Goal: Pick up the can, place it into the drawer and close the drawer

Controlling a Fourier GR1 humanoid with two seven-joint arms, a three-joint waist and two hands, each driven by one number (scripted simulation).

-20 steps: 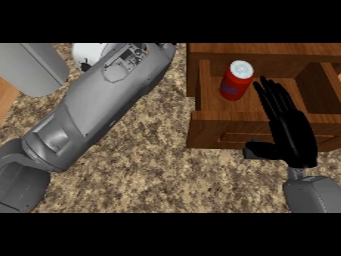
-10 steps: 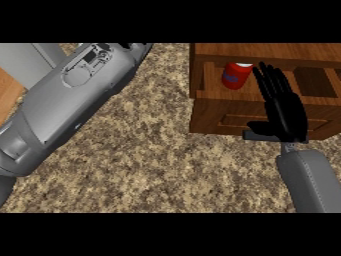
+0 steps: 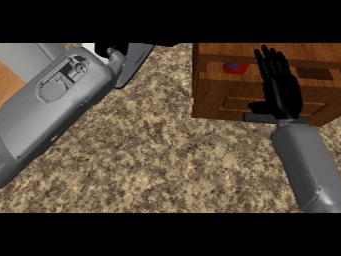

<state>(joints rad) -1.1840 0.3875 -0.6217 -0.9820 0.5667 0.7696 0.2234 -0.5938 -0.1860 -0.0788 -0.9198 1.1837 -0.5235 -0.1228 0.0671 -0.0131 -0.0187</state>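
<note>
Head view is showing the can [image 3: 236, 67] standing inside the drawer [image 3: 225, 102]; right hand [image 3: 280, 85], fingers straight and together, is resting against its front; closing remains.

Can [image 3: 236, 67] in the drawer [image 3: 225, 95], right hand [image 3: 280, 92] over its front.

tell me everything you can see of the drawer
The drawer is brown, wood-looking, and sits on the speckled counter at the view's upper right. It is partly open: a narrow strip of its inside shows, with the red can standing in it at the left. Its front panel has a recessed handle slot. The right hand, fingers straight, lies over its front and top edge.
</note>
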